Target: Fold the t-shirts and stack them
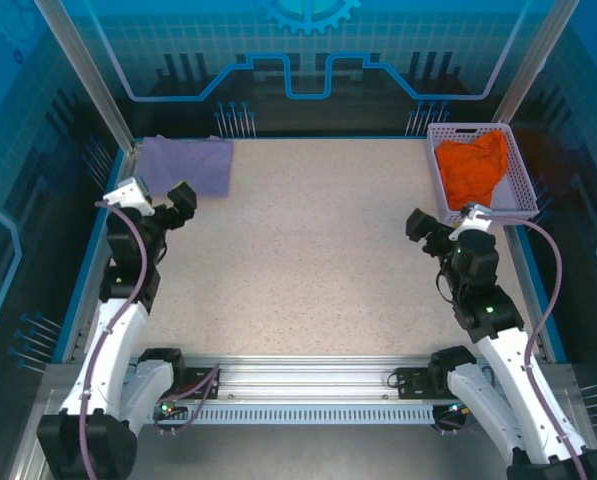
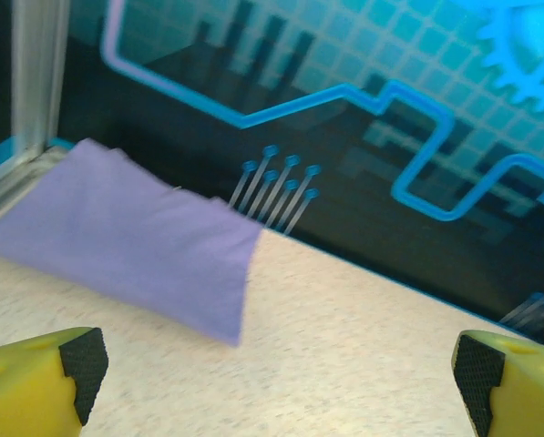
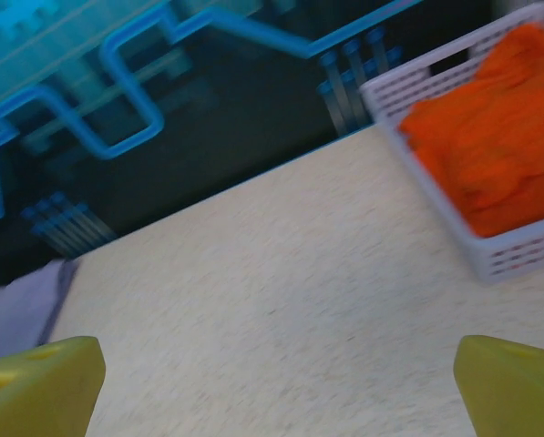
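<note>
Orange shirt (image 1: pixel 473 168) — your right arm is nearer.
Bunched in the basket (image 1: pixel 524 178), ahead-right of the right gripper (image 1: pixel 423 228); purple shirt (image 1: pixel 186 165) folded by the left gripper (image 1: pixel 181 203) — both spread wide, empty.

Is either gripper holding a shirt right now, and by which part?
Nothing is held. The left gripper and right gripper are open and empty; the purple shirt lies on the table, the orange shirt in the basket.
</note>
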